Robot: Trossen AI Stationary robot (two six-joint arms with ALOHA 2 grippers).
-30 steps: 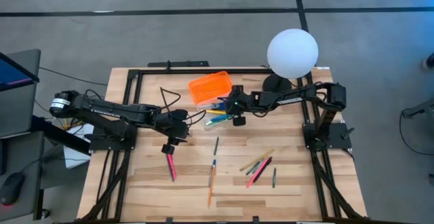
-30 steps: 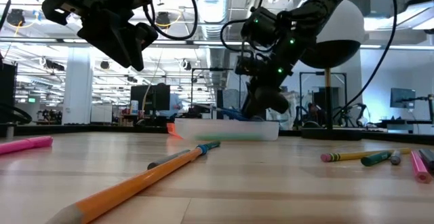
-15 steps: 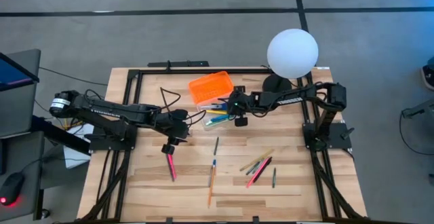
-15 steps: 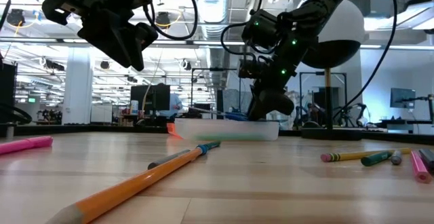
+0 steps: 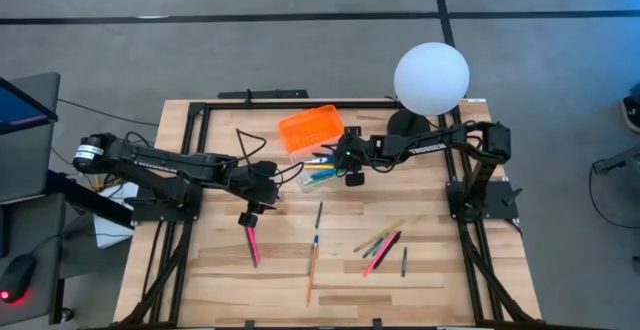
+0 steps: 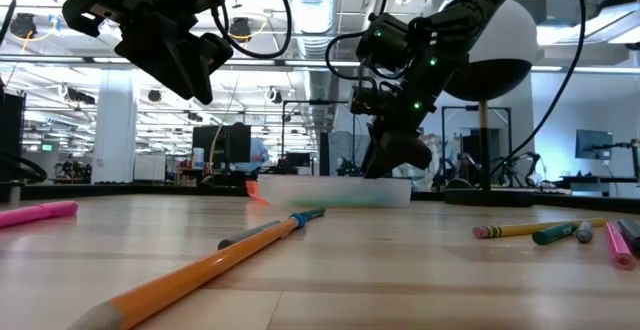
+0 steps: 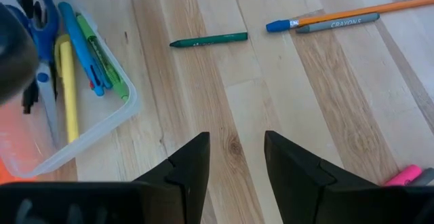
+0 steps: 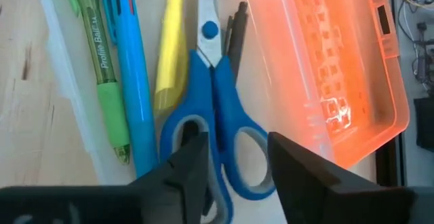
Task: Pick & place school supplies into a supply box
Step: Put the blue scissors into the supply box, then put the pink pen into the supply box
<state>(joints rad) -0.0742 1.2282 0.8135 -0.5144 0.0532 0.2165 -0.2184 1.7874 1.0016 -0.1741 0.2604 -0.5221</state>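
the open supply box [image 5: 312, 168] is overhung by the right end effector [image 5: 345, 156], so access from above is blocked there. its orange lid [image 5: 309, 127] stands on the far side and the globe lamp [image 5: 431, 76] crowds the far right corner. bare counter [image 5: 210, 260] is left between the pink marker [image 5: 252, 246] and the orange pencil [image 5: 311, 273]. the left end effector [image 5: 248, 207] hangs above the marker.

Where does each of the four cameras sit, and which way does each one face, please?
High view: overhead, straight down; both arms, supply box.
Low view: table height, level across; orange pencil, both arms overhead.
Left wrist view: down past the open left claw at the green crayon.
Right wrist view: down past the right claw at the scissors.
Both wrist views share the box.
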